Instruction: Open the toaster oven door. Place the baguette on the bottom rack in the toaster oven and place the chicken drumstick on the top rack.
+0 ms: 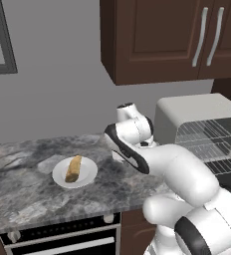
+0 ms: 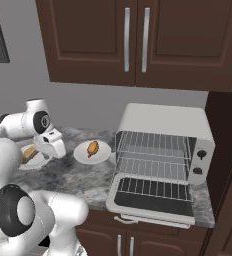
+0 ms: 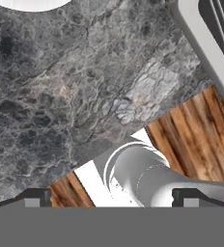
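Observation:
The toaster oven (image 2: 163,120) stands at the right of the counter, and its door (image 2: 153,199) is folded down flat. Inside it the top rack (image 2: 153,144) and the bottom rack (image 2: 150,167) are both bare. The baguette (image 1: 73,169) lies on a white plate (image 1: 87,175) to the left. On a second plate (image 2: 104,155) nearer the oven rests the chicken drumstick (image 2: 93,148). My gripper (image 2: 54,151) hangs over the counter between the two plates, pointing down. In the hand view my gripper (image 3: 111,197) is open with nothing between its fingertips (image 3: 36,195).
The grey marble counter (image 1: 23,199) ends at a front edge with a built-in oven (image 1: 13,235) below. Brown wall cabinets (image 2: 133,40) hang above the oven. The wood floor (image 3: 201,130) and the oven door's corner (image 3: 196,29) show in the hand view.

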